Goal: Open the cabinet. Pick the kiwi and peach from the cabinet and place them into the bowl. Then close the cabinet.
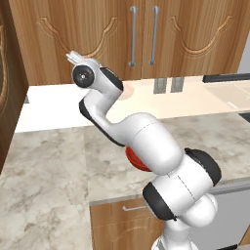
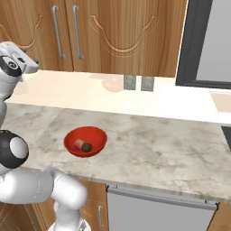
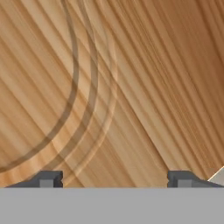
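Observation:
The wooden cabinet (image 1: 97, 34) has both carved doors shut, and its two silver bar handles (image 1: 132, 36) stand side by side at the middle. My gripper (image 1: 72, 56) is raised against the lower part of the left door, left of the handles. In the hand view the door panel (image 3: 109, 87) is very close, and my gripper (image 3: 114, 179) is open with nothing between its fingertips. The red bowl (image 2: 97, 131) sits on the marble counter near the front edge, with the peach (image 2: 79, 144) and the dark kiwi (image 2: 86, 147) inside it. My arm covers most of the bowl (image 1: 134, 158) in the left base view.
Two grey wall outlets (image 2: 138, 83) sit on the pale backsplash under the cabinet. A dark-framed panel (image 2: 203, 45) stands to the right of the cabinet. A tall wooden unit (image 1: 7, 88) closes off the left side. The marble counter (image 2: 158, 144) stretches right of the bowl.

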Controlling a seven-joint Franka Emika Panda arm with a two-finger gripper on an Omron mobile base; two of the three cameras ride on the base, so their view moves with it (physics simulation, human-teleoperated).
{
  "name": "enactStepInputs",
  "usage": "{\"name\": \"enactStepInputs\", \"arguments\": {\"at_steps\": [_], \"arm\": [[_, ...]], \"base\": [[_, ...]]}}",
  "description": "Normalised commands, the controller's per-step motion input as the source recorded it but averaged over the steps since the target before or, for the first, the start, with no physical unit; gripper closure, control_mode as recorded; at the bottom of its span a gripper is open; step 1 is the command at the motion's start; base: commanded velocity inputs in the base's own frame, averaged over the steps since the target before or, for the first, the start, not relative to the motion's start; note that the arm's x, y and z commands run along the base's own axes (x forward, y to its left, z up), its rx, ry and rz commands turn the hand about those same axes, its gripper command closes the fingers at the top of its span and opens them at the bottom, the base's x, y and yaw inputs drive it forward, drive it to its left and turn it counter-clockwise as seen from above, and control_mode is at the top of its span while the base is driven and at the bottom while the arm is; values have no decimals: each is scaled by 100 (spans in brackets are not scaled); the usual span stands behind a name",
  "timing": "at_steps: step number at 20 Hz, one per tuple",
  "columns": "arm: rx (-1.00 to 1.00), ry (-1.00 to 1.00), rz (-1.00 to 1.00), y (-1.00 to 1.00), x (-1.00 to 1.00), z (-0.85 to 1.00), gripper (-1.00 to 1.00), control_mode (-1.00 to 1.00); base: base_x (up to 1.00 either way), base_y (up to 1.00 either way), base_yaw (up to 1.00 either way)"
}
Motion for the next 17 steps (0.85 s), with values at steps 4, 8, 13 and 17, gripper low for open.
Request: {"name": "enactStepInputs", "arguments": {"at_steps": [4, 8, 13, 17], "arm": [[0, 0, 0, -21, 46, 0, -100, -100], [0, 0, 0, -11, 27, 0, -100, -100], [0, 0, 0, -3, 0, 0, -100, -100], [0, 0, 0, -10, -27, 2, -100, -100]], "base": [[0, 0, 0], [0, 0, 0], [0, 0, 0], [0, 0, 0]]}}
